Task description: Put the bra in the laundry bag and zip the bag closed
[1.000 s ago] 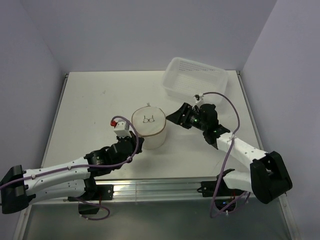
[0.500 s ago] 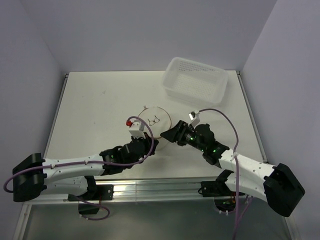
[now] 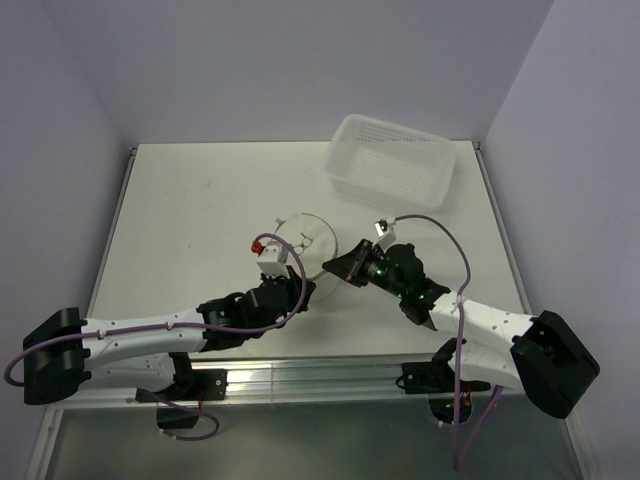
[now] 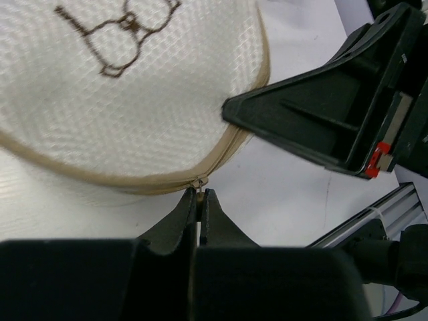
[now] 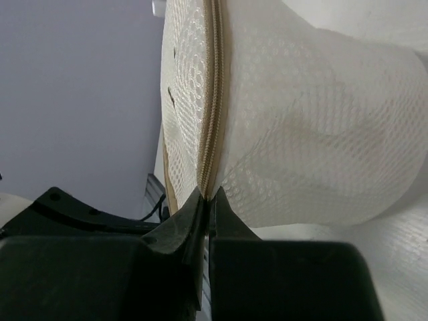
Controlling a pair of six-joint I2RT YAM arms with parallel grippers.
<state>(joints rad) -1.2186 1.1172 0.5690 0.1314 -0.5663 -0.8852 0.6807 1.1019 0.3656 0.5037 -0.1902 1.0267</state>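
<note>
- Laundry bag [image 3: 305,242]: one, a round drum-shaped pouch of translucent white mesh. It sits mid-bench, nearer the near edge than the far one, tilted with its disc lid facing up and toward the far edge.
- Beige zip rim [image 4: 144,182]: one band around the lid. In the right wrist view the teeth look meshed along the stretch on show.
- Markings: one brown bra-outline icon [image 4: 119,32] on the lid. No readable lettering or brand on anything.
- Bra: not made out in any view. A dim shade shows through the mesh wall in the right wrist view, and I cannot tell what it is.
- Grippers: two, meeting at the bag's near side.
- Left gripper [image 4: 199,200]: clenched, its tips pinching the small metal zip pull [image 4: 198,182] on the rim's near side.
- Right gripper [image 5: 207,200]: clenched on the beige zip rim, with the seam running straight into its closed tips. In the left wrist view it touches the rim just right of the pull.
- One red tab [image 4: 374,160] shows on the right gripper body, and one red part [image 3: 257,244] on the white block atop the left wrist.
- One rigid white perforated plastic basket [image 3: 392,158] stands at the bench's far right corner, well apart from the bag.
- White bench [image 3: 190,210]: one bag and one basket on it.
</note>
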